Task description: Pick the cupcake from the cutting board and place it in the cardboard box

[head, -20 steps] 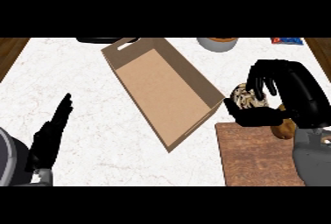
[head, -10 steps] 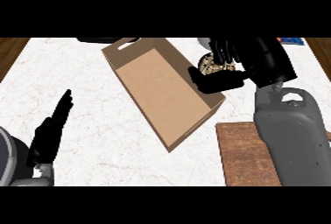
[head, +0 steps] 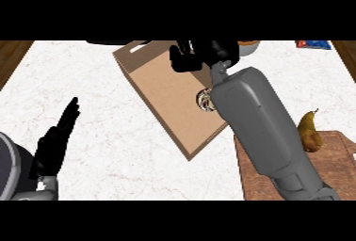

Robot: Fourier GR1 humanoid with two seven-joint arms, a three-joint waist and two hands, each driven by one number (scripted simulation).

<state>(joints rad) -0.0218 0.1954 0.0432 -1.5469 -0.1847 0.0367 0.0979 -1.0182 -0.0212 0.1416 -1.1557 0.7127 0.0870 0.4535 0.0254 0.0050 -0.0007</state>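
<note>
The cupcake (head: 204,100) lies inside the flat cardboard box (head: 163,89), near its right wall, half hidden by my right forearm. My right hand (head: 203,54) hovers above the box's far end, beyond the cupcake, with relaxed fingers and nothing in it. The brown cutting board (head: 337,162) lies at the lower right, largely covered by that forearm. My left hand (head: 57,139) rests open at the lower left, fingers pointing up.
A yellow-brown pear (head: 309,132) stands on the cutting board's far edge. A bowl (head: 249,45) and a blue packet (head: 313,44) sit at the counter's back edge. A dark object (head: 111,42) is behind the box.
My right hand carried the cupcake from the cutting board leftward over the box. The cupcake now lies in the box, out of the hand, which has moved farther back.
</note>
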